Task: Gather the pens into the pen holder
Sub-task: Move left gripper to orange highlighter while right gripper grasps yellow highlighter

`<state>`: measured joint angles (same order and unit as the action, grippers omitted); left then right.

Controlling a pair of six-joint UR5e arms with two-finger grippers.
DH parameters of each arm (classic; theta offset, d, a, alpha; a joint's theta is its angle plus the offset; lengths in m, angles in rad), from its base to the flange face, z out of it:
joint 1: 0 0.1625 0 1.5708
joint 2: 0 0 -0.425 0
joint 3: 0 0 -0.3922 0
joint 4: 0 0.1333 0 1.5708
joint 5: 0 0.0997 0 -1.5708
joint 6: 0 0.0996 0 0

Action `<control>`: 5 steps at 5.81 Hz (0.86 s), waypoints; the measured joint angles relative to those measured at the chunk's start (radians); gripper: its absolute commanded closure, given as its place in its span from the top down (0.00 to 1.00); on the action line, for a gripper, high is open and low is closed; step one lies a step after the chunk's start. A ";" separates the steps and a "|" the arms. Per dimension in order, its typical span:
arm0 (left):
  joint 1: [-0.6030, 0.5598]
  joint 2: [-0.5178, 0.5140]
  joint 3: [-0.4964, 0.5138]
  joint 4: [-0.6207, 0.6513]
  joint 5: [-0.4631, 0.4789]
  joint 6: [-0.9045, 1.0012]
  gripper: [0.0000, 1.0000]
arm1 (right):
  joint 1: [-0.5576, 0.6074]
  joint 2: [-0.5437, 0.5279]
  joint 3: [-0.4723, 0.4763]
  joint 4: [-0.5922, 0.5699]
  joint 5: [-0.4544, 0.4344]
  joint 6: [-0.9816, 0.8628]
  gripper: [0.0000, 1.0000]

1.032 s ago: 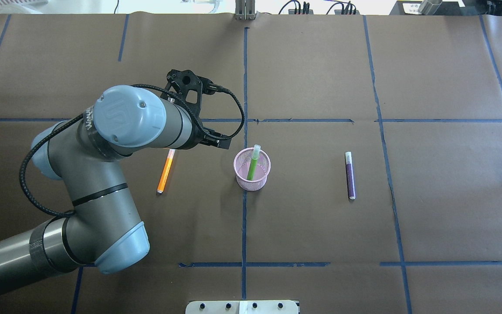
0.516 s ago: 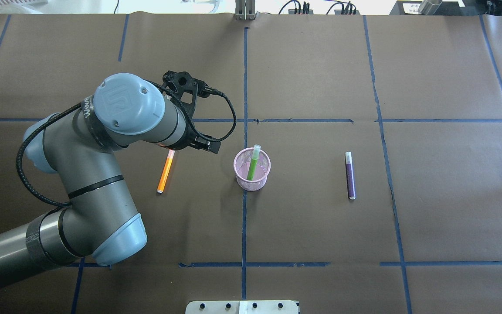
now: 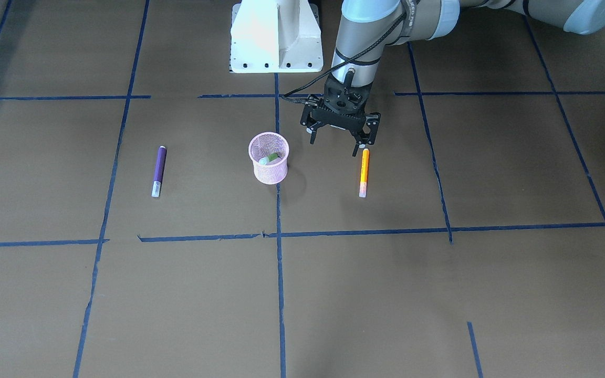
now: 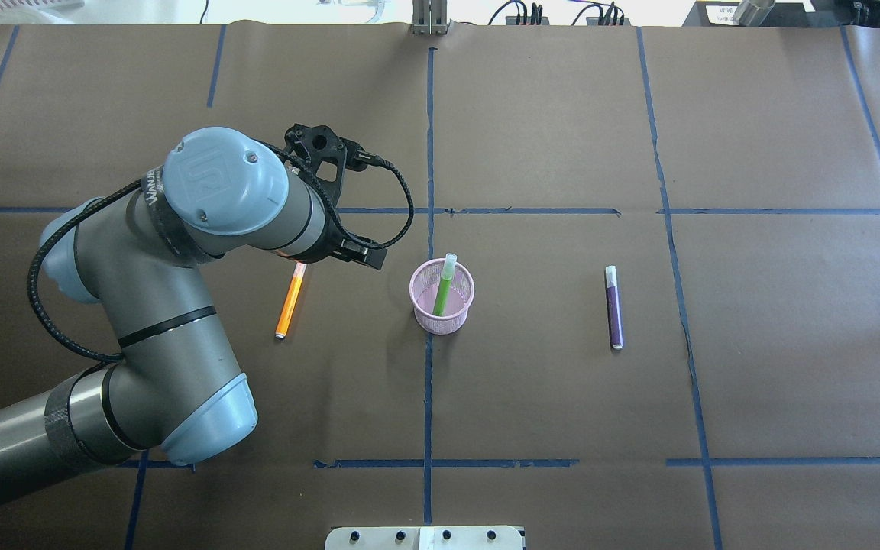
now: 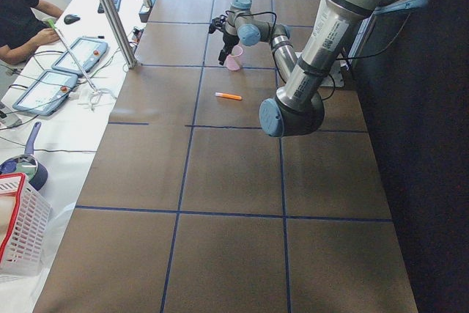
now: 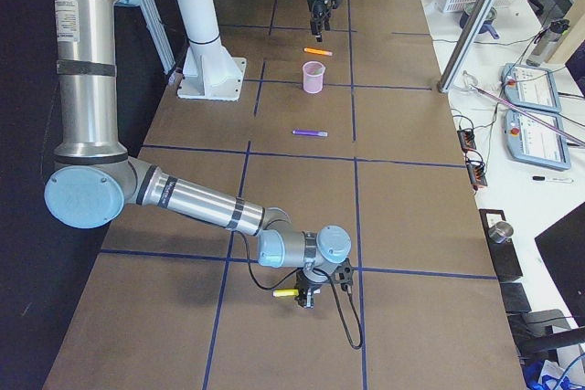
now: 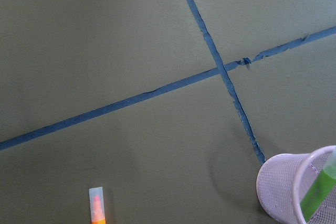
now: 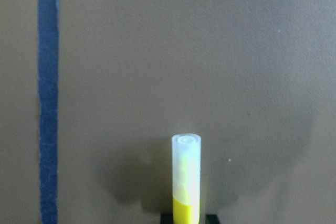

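Observation:
The pink mesh pen holder (image 4: 448, 325) (image 3: 270, 171) stands mid-table with a green pen (image 4: 444, 287) leaning inside it. An orange pen (image 4: 289, 302) (image 3: 364, 170) lies to its left in the overhead view, and a purple pen (image 4: 614, 309) (image 3: 159, 169) lies to its right. My left gripper (image 3: 336, 144) hangs open well above the table between the orange pen and the holder, touching nothing. Far off at the table's right end, my right gripper (image 6: 306, 299) is closing on a yellow pen (image 8: 186, 182) lying on the paper.
Blue tape lines cross the brown paper. The white robot base (image 3: 276, 37) stands behind the holder. A person sits at a side desk (image 5: 22, 12) with tablets, and a red and white basket (image 5: 18, 232) lies off the table's edge.
My left arm swung a little leftward in the overhead view, away from the holder toward the orange pen, then held still. The pens and the holder stayed put.

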<state>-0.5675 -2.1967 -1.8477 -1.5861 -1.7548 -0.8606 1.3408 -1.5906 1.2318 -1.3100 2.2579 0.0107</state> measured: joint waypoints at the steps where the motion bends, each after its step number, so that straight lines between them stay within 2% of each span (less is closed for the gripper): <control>1: 0.000 0.000 0.000 0.000 0.000 0.000 0.96 | 0.000 0.000 0.005 0.000 0.003 0.000 0.00; 3: -0.001 0.003 -0.015 0.000 0.000 -0.001 0.95 | 0.001 -0.026 0.061 0.103 0.077 0.029 0.00; 4: -0.002 0.020 -0.027 0.002 0.000 -0.001 0.96 | 0.001 -0.082 0.168 0.199 0.108 0.127 0.00; 5: -0.002 0.051 -0.040 0.004 -0.001 0.001 0.97 | -0.006 -0.145 0.281 0.368 0.092 0.305 0.00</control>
<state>-0.5693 -2.1461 -1.8881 -1.5819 -1.7554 -0.8597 1.3343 -1.7357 1.5131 -0.9424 2.3497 0.3160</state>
